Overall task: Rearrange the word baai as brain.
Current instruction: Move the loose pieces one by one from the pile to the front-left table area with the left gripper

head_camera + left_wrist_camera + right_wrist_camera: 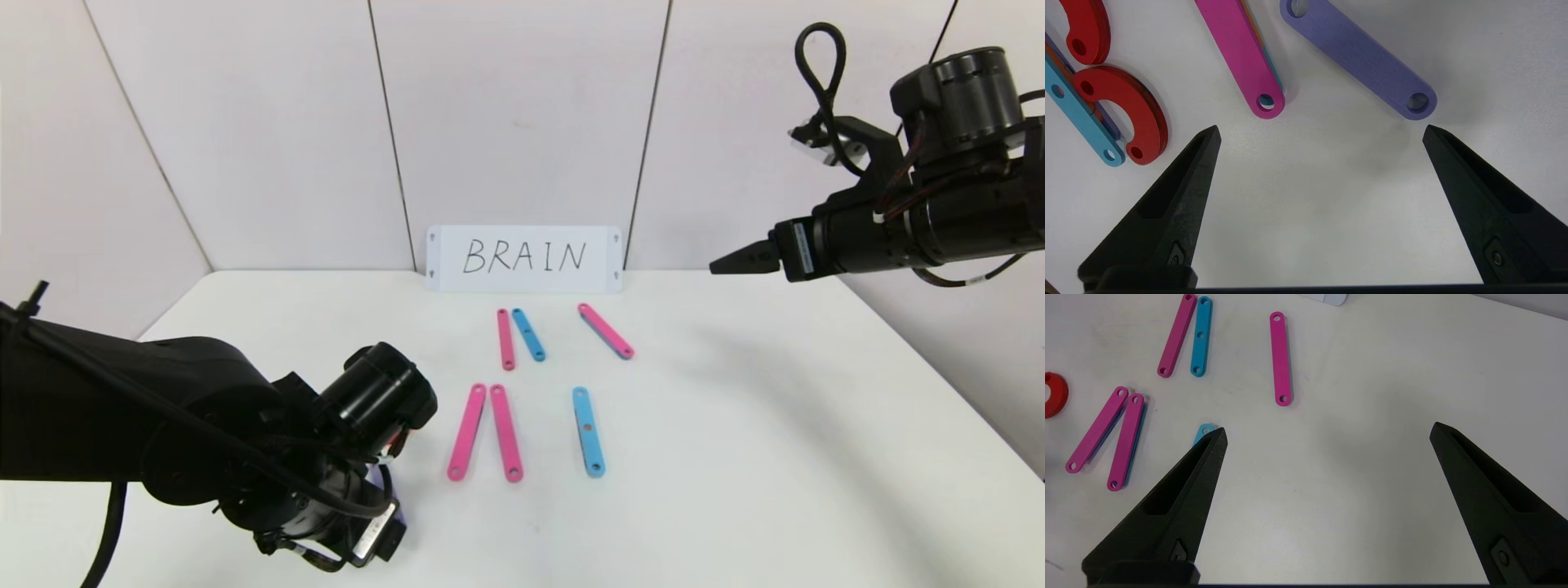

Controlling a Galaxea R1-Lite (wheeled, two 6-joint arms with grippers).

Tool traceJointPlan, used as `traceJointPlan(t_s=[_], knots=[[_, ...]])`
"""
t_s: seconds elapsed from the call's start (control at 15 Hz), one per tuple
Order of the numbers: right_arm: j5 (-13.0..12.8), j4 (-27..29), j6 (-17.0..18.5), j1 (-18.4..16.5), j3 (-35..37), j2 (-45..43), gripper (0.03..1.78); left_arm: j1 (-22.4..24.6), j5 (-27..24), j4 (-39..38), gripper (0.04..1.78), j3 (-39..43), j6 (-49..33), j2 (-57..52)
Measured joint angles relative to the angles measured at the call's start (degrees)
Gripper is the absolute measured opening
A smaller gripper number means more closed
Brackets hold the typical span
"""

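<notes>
Black and bulky, the left arm lies low across the near left of the white table [735, 425], its wrist bent downward so the left gripper [1321, 130] points at the tabletop with its fingers spread wide and nothing between them. In the left wrist view, two red C-shaped curves [1133, 118] lie against a blue strip [1079, 118]; a pink strip [1241, 53], stacked on other coloured pieces, sits just ahead of the fingertips, and a purple strip [1359, 57] lies beside it, apart from it. In the head view these pieces are hidden by the arm. Moving rightward in the head view, around 7 o'clock from the table's middle, two pink strips [486, 431] lean together at their far ends like an A without a crossbar, and a lone blue strip [588, 431] lies near them. Behind these, toward 12 o'clock, a pink strip and blue strip pair [518, 336] meets at the far ends, and a slanted pink strip [606, 331] lies apart. A white card [524, 258] stands against the back wall, handwritten in black "BRAIN". At 2 o'clock the right arm is held high and level, well above the table; the right gripper [1329, 430] is also spread wide and empty.
</notes>
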Motion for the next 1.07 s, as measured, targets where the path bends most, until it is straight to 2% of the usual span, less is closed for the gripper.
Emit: traceJointPlan(t_s=[0.87, 1.07], knots=[[0.0, 0.1, 0.0, 0.0, 0.0, 0.0, 1.74, -0.5, 1.3, -2.8, 1.73, 0.0, 0.1, 2.1], [0.0, 0.1, 0.0, 0.0, 0.0, 0.0, 1.74, -0.5, 3.1, -3.0, 1.73, 0.0, 0.1, 2.2]])
